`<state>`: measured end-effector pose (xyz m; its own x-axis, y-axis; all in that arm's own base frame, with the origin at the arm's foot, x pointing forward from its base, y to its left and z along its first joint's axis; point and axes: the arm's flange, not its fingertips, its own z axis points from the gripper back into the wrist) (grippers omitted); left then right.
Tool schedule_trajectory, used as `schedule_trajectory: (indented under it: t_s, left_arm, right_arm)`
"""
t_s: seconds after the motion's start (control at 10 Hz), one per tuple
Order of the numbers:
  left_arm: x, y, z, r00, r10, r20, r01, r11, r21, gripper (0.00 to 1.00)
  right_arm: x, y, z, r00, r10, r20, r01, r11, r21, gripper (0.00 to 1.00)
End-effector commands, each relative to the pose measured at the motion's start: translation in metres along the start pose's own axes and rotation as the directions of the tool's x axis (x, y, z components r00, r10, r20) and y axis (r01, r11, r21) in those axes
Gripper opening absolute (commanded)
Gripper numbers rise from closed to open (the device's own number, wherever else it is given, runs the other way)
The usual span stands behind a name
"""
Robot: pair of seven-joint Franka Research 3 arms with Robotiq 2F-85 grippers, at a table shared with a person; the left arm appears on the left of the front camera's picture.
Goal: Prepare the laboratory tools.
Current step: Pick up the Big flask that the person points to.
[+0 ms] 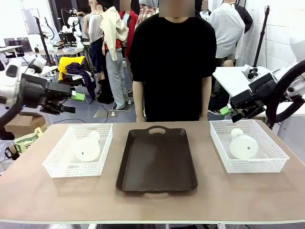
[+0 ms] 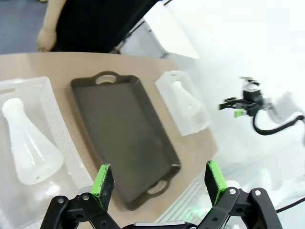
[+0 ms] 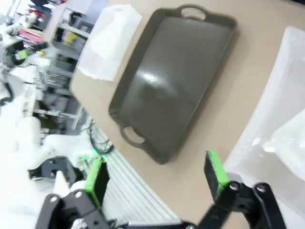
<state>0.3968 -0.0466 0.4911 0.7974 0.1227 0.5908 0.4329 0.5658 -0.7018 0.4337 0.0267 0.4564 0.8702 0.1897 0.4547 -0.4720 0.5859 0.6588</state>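
While both arms hang above the outer ends of the counter, neither touches a flask.

Left tool: jaws spread wide with nothing between them, raised inside the counter's left edge, above the far part of the left basket. The left flask lies on its side in that basket, base towards the robot and neck towards the person. It is below and inward of the left tool, well apart from it. In the left wrist view it lies off to the side of one green pad, not between the fingers.

Right tool: jaws likewise wide apart and holding nothing, raised over the far inner corner of the right basket. The right flask lies on its side in that basket, neck pointing away from the robot. The neck end is well below the tool, not touching.

A dark tray sits between the two baskets.
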Motion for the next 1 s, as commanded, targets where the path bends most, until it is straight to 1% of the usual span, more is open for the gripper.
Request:
schedule_trajectory:
  t_s: [0.0, 0.1, 0.2, 0.3, 0.4, 0.5, 0.6, 0.7, 0.8, 0.9]
  left_arm:
    - [-0.004, 0.016, 0.001, 0.995, 0.097, -0.008, -0.097, 0.991, -0.096, 1.0]
    - [-0.007, 0.022, 0.011, 0.99, 0.138, -0.027, -0.14, 0.983, -0.115, 1.0]
    - [-0.008, 0.032, 0.019, 0.982, 0.187, -0.027, -0.189, 0.97, -0.156, 1.0]
    - [-0.012, 0.036, 0.029, 0.972, 0.231, -0.048, -0.236, 0.953, -0.191, 1.0]
    - [-0.015, 0.042, 0.036, 0.967, 0.248, -0.057, -0.255, 0.943, -0.216, 1.0]
    - [-0.019, 0.048, 0.041, 0.961, 0.27, -0.062, -0.277, 0.936, -0.218, 1.0]
    - [-0.025, 0.057, 0.044, 0.961, 0.268, -0.074, -0.278, 0.93, -0.239, 1.0]
    - [-0.031, 0.068, 0.047, 0.955, 0.279, -0.104, -0.297, 0.925, -0.238, 1.0]
    - [-0.038, 0.079, 0.052, 0.941, 0.308, -0.138, -0.334, 0.908, -0.253, 1.0]
    - [-0.044, 0.084, 0.054, 0.933, 0.322, -0.161, -0.356, 0.896, -0.267, 1.0]
  right_arm:
    - [0.003, -0.026, -0.002, 0.997, -0.073, -0.022, 0.075, 0.992, 0.101, 1.0]
    - [-0.006, -0.032, 0.004, 0.995, -0.099, 0.006, 0.097, 0.985, 0.14, 1.0]
    - [-0.013, -0.04, 0.012, 0.993, -0.114, 0.038, 0.105, 0.979, 0.176, 1.0]
    - [-0.024, -0.044, 0.017, 0.989, -0.135, 0.062, 0.12, 0.972, 0.203, 1.0]
    - [-0.031, -0.049, 0.022, 0.985, -0.156, 0.08, 0.136, 0.967, 0.215, 1.0]
    - [-0.037, -0.052, 0.027, 0.979, -0.181, 0.092, 0.155, 0.96, 0.234, 1.0]
    - [-0.044, -0.052, 0.031, 0.973, -0.207, 0.102, 0.175, 0.949, 0.26, 1.0]
    - [-0.042, -0.053, 0.037, 0.972, -0.208, 0.109, 0.172, 0.946, 0.274, 1.0]
    - [-0.044, -0.053, 0.037, 0.97, -0.214, 0.116, 0.168, 0.933, 0.318, 1.0]
    - [-0.043, -0.055, 0.038, 0.971, -0.213, 0.112, 0.168, 0.933, 0.318, 1.0]
